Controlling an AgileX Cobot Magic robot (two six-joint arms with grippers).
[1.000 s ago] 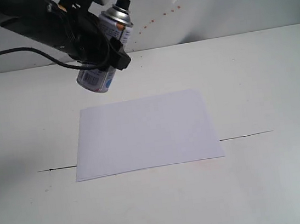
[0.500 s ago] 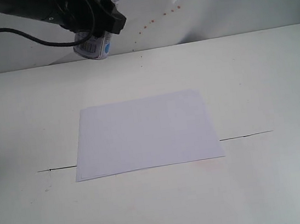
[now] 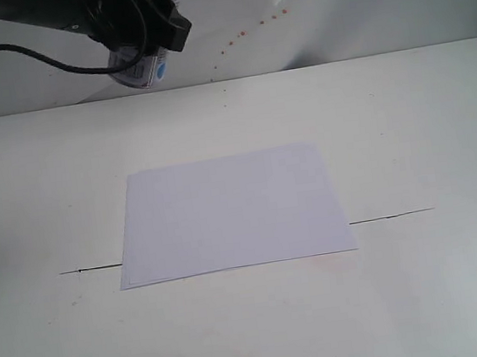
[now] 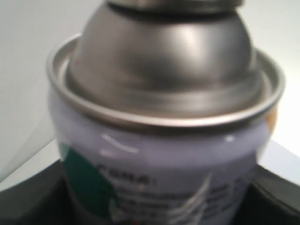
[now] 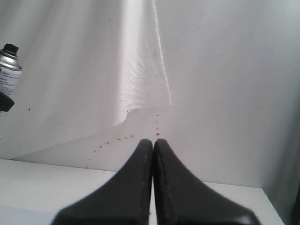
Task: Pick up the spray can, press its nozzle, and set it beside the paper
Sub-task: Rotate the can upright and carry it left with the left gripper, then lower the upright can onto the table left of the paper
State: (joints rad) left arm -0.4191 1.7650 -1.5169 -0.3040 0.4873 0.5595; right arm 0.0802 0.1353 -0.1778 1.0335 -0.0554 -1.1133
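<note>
The left gripper (image 3: 152, 33) is clamped around the spray can (image 3: 142, 70), holding it tilted in the air above the table's (image 3: 424, 119) far edge and well apart from the flat white paper (image 3: 230, 213), with the nozzle (image 5: 10, 48) end up, while the right gripper (image 5: 153, 143) has its jaws pressed together on nothing.

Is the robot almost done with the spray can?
Not yet. Picking up looks done: the left hand holds the spray can high above the table. Nothing touches the nozzle, so pressing is left, then setting it beside the paper.
</note>
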